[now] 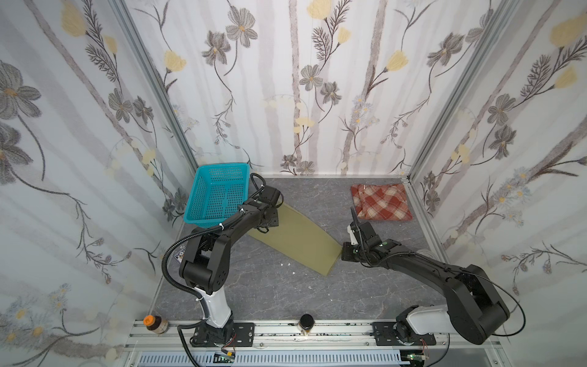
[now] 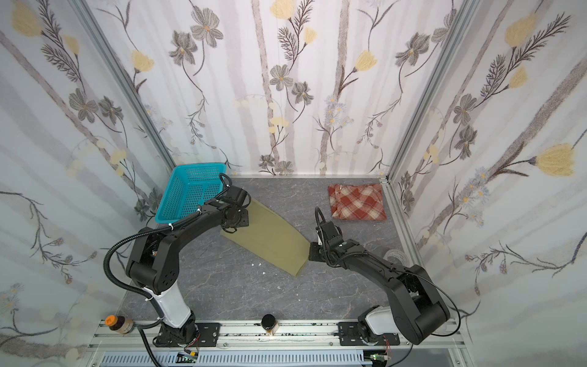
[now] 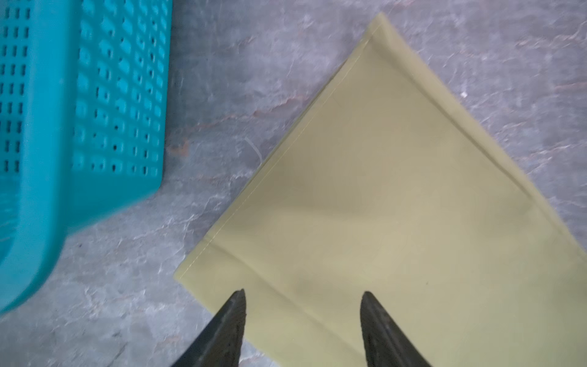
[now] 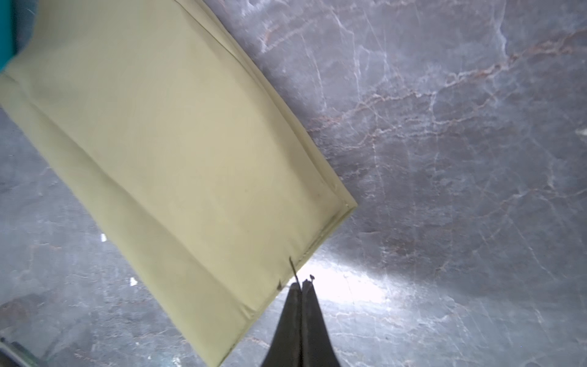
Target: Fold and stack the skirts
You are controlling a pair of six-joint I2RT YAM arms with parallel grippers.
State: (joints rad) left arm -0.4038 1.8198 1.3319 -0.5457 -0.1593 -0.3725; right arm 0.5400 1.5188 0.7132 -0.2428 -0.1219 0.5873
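Plain olive-green cloth skirt beneath black fingers, on a grey surface veined white. Rust-red and cream plaid cloth skirt. Turquoise plastic mesh basket. Wallpaper: grey and yellow flowers on white.

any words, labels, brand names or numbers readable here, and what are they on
No text can be read in any view.
orange-capped bottle: label too blurred to read.
black-lidded jar: label too small to read.
printed tag beside the left arm: too small to read.
olive skirt, plaid skirt, turquoise basket: no print seen.
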